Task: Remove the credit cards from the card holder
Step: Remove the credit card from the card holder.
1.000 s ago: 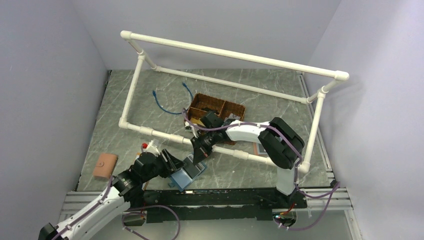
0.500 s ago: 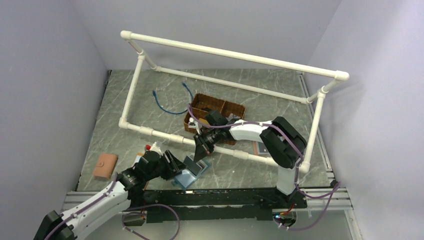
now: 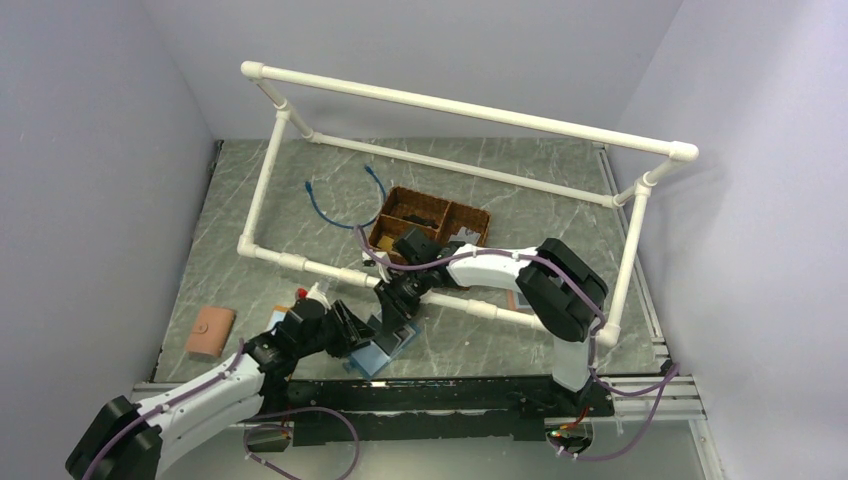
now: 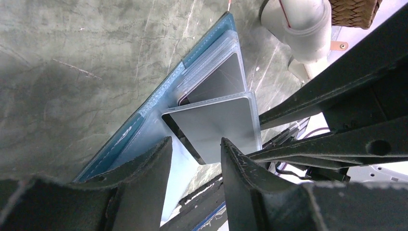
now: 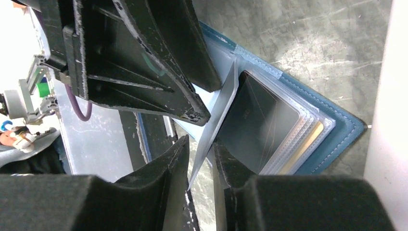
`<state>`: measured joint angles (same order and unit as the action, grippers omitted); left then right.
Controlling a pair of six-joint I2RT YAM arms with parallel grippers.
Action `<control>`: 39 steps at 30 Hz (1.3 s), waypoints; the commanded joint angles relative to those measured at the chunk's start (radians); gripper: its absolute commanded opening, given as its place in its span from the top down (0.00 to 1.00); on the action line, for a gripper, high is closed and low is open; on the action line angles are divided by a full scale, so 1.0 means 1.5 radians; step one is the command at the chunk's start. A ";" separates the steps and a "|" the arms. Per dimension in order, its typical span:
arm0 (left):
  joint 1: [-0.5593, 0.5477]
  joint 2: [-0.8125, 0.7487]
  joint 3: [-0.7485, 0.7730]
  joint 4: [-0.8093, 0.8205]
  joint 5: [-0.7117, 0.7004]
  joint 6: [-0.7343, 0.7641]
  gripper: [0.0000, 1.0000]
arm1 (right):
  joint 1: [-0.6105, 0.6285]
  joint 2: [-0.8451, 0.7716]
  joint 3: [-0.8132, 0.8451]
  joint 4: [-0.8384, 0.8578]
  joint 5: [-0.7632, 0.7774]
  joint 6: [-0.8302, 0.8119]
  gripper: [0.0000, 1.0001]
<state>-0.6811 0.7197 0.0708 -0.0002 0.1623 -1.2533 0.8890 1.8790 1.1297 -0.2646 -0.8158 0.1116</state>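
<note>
Marble tabletop (image 3: 520, 190), pale walls (image 3: 100, 150); right fingers (image 5: 163, 192) apart around card holder (image 5: 344, 127) sleeve; left fingers (image 4: 144, 192) apart.

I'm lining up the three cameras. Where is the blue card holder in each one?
Top external: card holder low, left of centre.
Left wrist: card holder runs diagonally through the centre.
Right wrist: card holder from centre to right.
Shared landmark: white pipe beside it.
</note>
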 commanded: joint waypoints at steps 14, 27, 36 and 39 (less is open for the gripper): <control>0.000 -0.220 -0.036 -0.066 0.014 0.019 0.40 | -0.054 -0.062 -0.037 0.117 -0.128 0.110 1.00; 0.000 -0.159 -0.002 0.010 -0.001 -0.010 0.44 | -0.090 -0.102 -0.124 0.366 -0.212 0.323 1.00; -0.001 -0.157 -0.015 0.113 -0.030 -0.039 0.50 | -0.101 -0.093 -0.157 0.464 -0.229 0.418 1.00; 0.000 -0.182 -0.015 0.132 -0.038 -0.036 0.56 | -0.098 -0.083 -0.158 0.468 -0.232 0.427 1.00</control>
<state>-0.6815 0.4850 0.0528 0.0994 0.1513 -1.2972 0.7322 1.7969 0.8856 0.3031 -1.0714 0.6811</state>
